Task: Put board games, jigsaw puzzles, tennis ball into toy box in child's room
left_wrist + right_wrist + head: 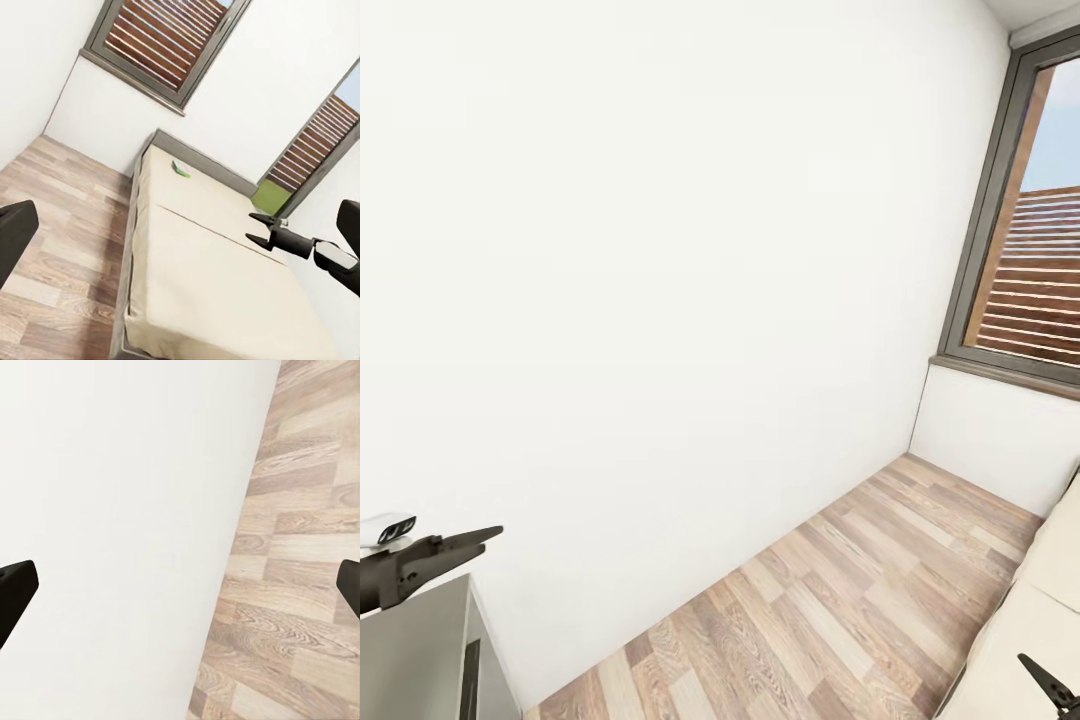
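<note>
1. Facing a white wall, the head view has the dark-framed window (pixel 1030 220) at upper right, plank floor (pixel 840 610) below, the cream bed (pixel 1030 640) at lower right; left gripper (pixel 445 555) at lower left, jaws seemingly narrow.
2. Left wrist view: the bed (pixel 210 277) fills the centre, two cream halves in a grey frame; a small pale-green board game (pixel 180 169) lies near its upper end; right gripper (pixel 259 229) at right, fingers parted and empty.
3. Right wrist view: wall and floor (pixel 300 562); dark fingertips (pixel 15 589) at both edges, wide apart.

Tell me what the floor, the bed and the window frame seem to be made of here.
Floor: wood planks in a matt finish, judging by the mixed pale and brown boards with visible grain. Bed: two cream mattress halves, seemingly soft fabric, with a seam between them, on a grey frame of unclear material. Window frame: smooth dark grey, possibly painted metal or plastic; a render, so uncertain.
</note>
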